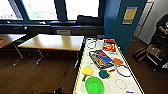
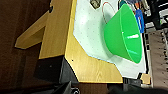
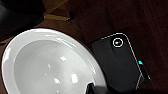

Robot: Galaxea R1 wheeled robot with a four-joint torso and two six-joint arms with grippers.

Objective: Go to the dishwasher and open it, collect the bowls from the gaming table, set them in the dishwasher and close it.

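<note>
A green bowl (image 1: 94, 85) stands at the near end of the gaming table (image 1: 78, 75), whose top lies under a white sheet inside a wooden rim. In the left wrist view the green bowl (image 2: 123, 33) rests on the sheet close to the table's wooden corner (image 2: 87, 67). A white bowl (image 3: 47, 67) hangs over the dark floor in the right wrist view. A dark finger (image 3: 91, 89) of my right gripper sits at its rim. The dishwasher is out of view.
The sheet also carries yellow (image 1: 87, 71) and green (image 1: 104, 74) paddles, blue and orange discs, rings, a book (image 1: 100, 58) and a red packet (image 1: 109, 45). A wooden table (image 1: 53, 42) stands to the left. A person (image 1: 162, 27) and bags are at the right. My dark base (image 3: 120, 62) lies beside the white bowl.
</note>
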